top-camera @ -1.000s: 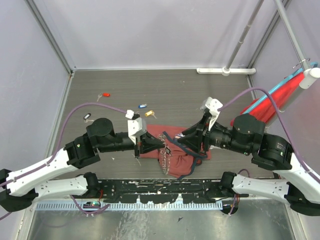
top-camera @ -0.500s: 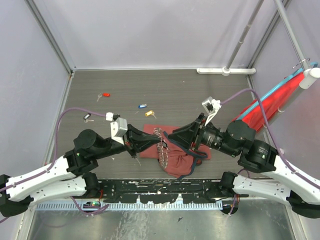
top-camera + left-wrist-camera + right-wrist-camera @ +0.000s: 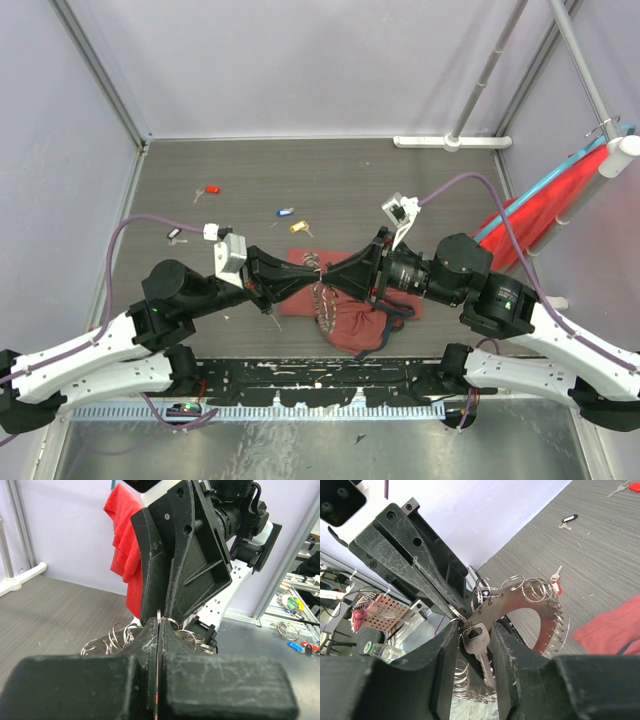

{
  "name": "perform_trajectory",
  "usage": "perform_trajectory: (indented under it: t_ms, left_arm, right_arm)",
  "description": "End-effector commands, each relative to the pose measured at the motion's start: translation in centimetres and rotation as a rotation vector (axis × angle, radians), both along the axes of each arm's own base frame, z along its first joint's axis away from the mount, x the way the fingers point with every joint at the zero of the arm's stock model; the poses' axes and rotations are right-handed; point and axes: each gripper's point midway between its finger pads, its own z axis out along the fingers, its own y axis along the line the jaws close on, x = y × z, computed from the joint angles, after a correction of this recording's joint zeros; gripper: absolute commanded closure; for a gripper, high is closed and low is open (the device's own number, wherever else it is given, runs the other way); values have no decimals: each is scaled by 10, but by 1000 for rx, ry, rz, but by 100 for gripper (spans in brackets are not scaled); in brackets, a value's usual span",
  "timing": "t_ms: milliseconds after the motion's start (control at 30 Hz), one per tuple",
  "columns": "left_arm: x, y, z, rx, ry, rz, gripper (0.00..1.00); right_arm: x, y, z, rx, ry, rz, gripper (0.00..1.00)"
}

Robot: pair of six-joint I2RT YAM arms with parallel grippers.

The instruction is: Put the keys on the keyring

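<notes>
Gripping, left gripper (image 3: 159, 626): jaws together, clamped on keyring (image 3: 520, 606) edge.
R side: right gripper (image 3: 474, 628) jaws part-closed, around silver key (image 3: 481, 652) at a keyring loop.
Spot: both meet at tbl ctr, over red bag (image 3: 350, 325).
Left to do: we count 4 loose keys (image 3: 285, 211) at 11 o'clock; we judge task early.

Grey table (image 3: 400, 190), loose coloured keys (image 3: 286, 212), dark-red bag (image 3: 350, 325)
</notes>
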Motion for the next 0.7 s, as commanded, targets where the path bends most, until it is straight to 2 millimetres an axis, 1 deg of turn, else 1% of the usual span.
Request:
perform_trajectory:
  t_ms: [0, 133, 267, 467, 667]
  left_arm:
    - [-2, 4, 26, -72, -34, 0, 100]
    - [-1, 5, 26, -70, -33, 7, 100]
    - [-1, 6, 26, -63, -31, 9, 100]
    - [-1, 6, 28, -62, -34, 10, 100]
    - [-2, 5, 29, -60, -36, 3, 100]
  right_arm:
    - [-7, 0, 34, 104, -36, 33, 64]
    - [-10, 1, 33, 98, -34, 50, 75]
    - [-8, -2, 26, 43, -45, 40, 81]
    - [-5, -14, 25, 3, -66, 2, 84]
    - [-2, -19, 17, -49, -73, -17, 85]
